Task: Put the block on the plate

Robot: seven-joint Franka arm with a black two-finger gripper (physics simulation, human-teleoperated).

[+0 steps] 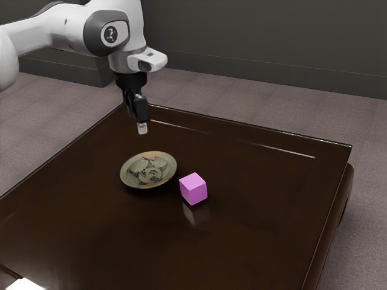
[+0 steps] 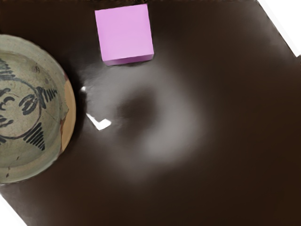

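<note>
Pink block (image 1: pixel 193 189) on a dark, glossy table (image 1: pixel 260 241), just beside a patterned plate (image 1: pixel 149 170).
A white robot arm (image 1: pixel 66 27) reaches in from the exterior view's upper left, its black gripper (image 1: pixel 142 128) pointing down above the table – whether wide or narrow, I cannot tell. The greenish plate has dark painted markings and a tan patch at its rim – the block sits apart from it.

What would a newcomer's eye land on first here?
Most likely the bright pink cube-shaped block, standing out on the dark, glossy brown table. Next comes the round grey-green ceramic plate with dark painted markings, beside the block, toward the exterior view's left. Above the table hangs the black two-finger claw.
</note>
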